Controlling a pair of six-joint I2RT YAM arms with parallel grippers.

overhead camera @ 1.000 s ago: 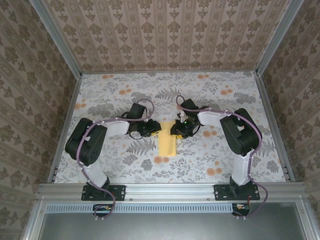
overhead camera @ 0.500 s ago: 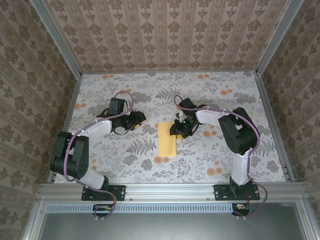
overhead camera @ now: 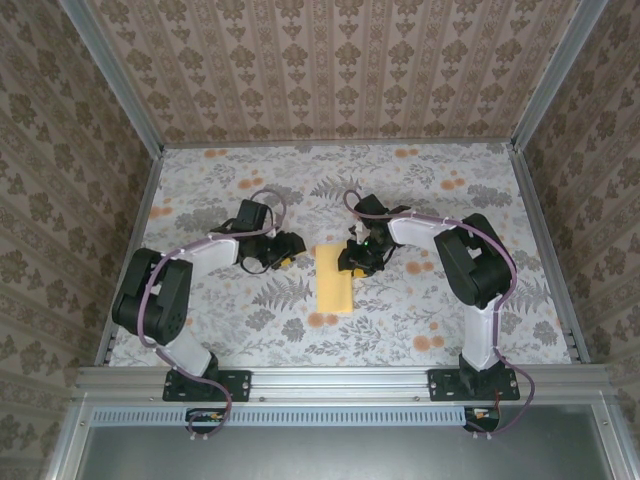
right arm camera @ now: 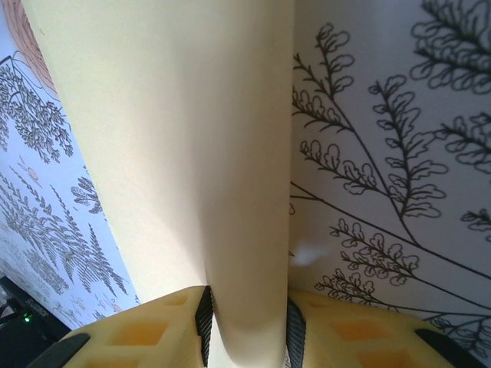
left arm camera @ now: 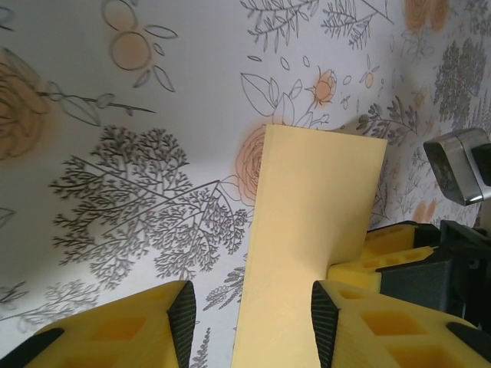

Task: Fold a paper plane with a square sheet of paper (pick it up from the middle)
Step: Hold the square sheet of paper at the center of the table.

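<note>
- Patterned wallpaper walls (overhead camera: 330,70) in brown damask close in a table (overhead camera: 440,200) covered with a grey floral print dotted with orange blossoms. A ribbed metal rail (overhead camera: 340,383) runs along the near edge.
- From above, the paper (overhead camera: 335,285) lies near the middle of the table as a flat, plain yellow rectangle, longer than it is wide.
- This view alone shows both arms bent inward. The left gripper (overhead camera: 288,250) is just left of the paper's far end, and the right gripper (overhead camera: 352,260) is at its far right corner.
- The left wrist camera shows the paper (left arm camera: 307,230) as a smooth matte strip with a crisp straight far edge, one side lifted slightly off the print.
- The left gripper (left arm camera: 253,322) has blocky yellow fingers with black pads (left arm camera: 182,322). Its jaws stand apart and released: the strip runs through the gap, with bare table between it and one pad.
- The other arm's yellow finger also appears here, at the paper's far side.
- The right wrist camera shows the paper (right arm camera: 192,153) up close as a soft rounded fold rising from the table, which the overhead view cannot show.
- The right gripper (right arm camera: 247,326) is part open around that fold, with one black pad on either side.
</note>
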